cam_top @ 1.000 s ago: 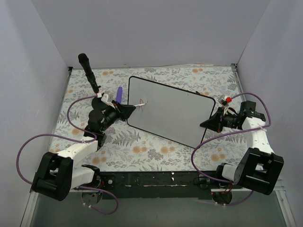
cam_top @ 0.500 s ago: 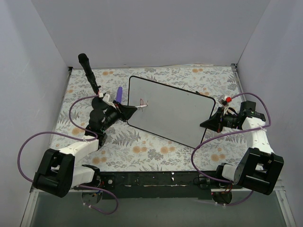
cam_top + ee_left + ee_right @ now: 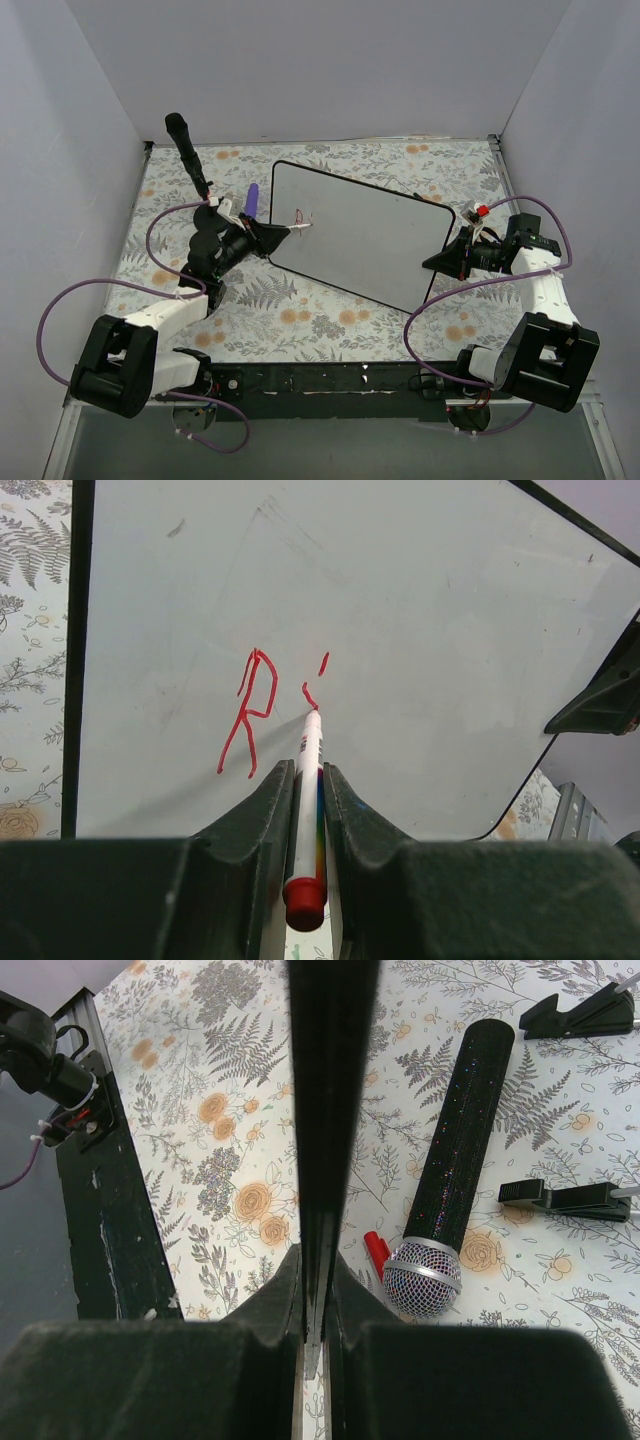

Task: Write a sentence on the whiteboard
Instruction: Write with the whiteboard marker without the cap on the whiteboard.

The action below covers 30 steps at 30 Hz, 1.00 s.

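The whiteboard is held up over the middle of the table, turned a bit crooked. The left gripper is squeezed tight on a red marker, and the tip touches the board. Only a little of the sentence is there. A red "R" sits near the board's left end. Just beside it are a dot and a small curl, which look like the start of an "i". The right gripper is pinched onto the board's right edge. I think its job is to hold the board up.

To do this step well, the left arm should press softly and go slowly, with short strokes. A hard push could shove the board or squash the tip. The tip should lift clear between letters, so no stray line joins them.

The next letter should go just to the right, as tall as the "R". The row should run along the board's long edge, not the table's, because the board is crooked. There is lots of white space to the right.

The right gripper should hold firm while the marker moves. If the board slips, the letters will wobble.
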### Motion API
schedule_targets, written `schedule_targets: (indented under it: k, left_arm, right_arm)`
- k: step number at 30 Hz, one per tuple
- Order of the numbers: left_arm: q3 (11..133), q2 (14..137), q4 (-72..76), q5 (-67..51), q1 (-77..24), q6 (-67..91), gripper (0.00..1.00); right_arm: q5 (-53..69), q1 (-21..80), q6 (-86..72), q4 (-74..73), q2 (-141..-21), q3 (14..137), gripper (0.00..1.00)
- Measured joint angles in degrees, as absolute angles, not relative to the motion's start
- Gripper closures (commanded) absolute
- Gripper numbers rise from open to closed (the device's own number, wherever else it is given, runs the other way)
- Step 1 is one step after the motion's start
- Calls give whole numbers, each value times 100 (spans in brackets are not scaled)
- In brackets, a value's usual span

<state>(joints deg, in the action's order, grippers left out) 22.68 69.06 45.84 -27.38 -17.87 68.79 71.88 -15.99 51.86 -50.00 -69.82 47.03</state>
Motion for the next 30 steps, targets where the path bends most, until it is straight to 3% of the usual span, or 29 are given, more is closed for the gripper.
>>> schedule_targets:
  k: [30]
  left_arm:
    - [2040, 6740, 4121, -2580, -1800, 6855, 100]
  right_arm:
    - [7177, -1599, 5203, -4998, -6987, 4703, 99]
